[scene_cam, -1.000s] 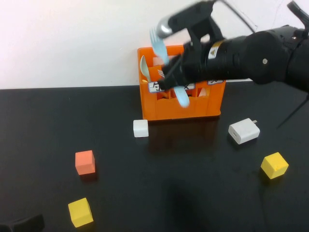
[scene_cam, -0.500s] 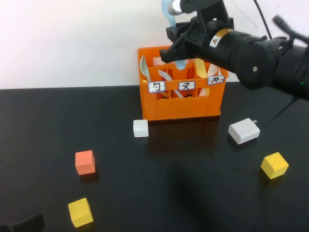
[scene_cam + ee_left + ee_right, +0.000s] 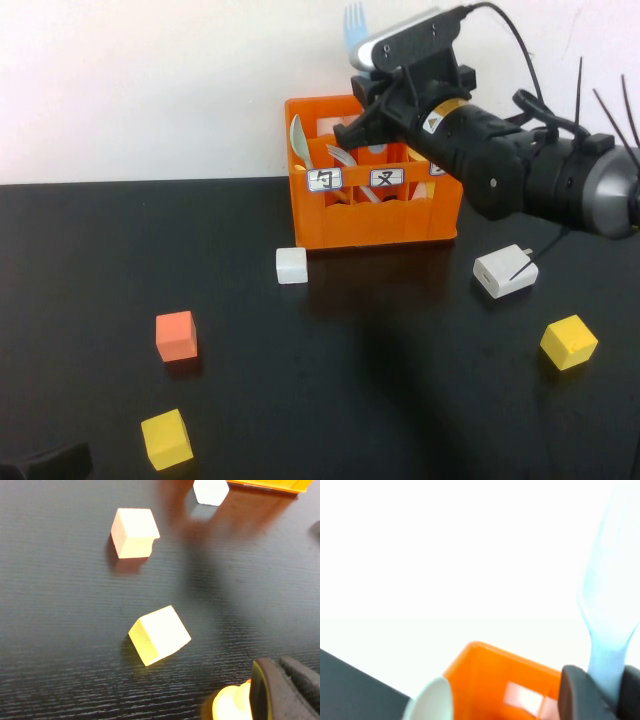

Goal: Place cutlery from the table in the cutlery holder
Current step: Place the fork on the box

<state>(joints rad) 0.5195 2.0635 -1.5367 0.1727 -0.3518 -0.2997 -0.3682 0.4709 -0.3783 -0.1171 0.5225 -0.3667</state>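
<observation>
1. High view shows the right gripper raised above the cutlery holder, which sits on the black table at about 12 o'clock from the table's middle, against the far edge.
2. Its fingers are clamped on the light blue fork; the tines point up and show above the wrist housing, while the handle end is hidden behind the gripper. The right wrist view confirms the grip, with the fork's stem pinched between the dark pads.
3. The pale spoon already stands in the holder's 9 o'clock compartment, and a pale utensil leans in the middle one, under the middle label.
4. Judged step: lowering the fork into a compartment. To do it well, centre the hidden handle tip over one opening before descending, since a divider or rim could catch it and tip the fork.
5. Keep the fork near upright, go down slowly, and release only once the handle is well inside, so it does not bounce out.
6. Steer clear of the spoon bowl, which stands above the rim.
7. The left gripper is parked low near the table's 7 o'clock corner, fingers together and empty, beside a yellow cube.
</observation>
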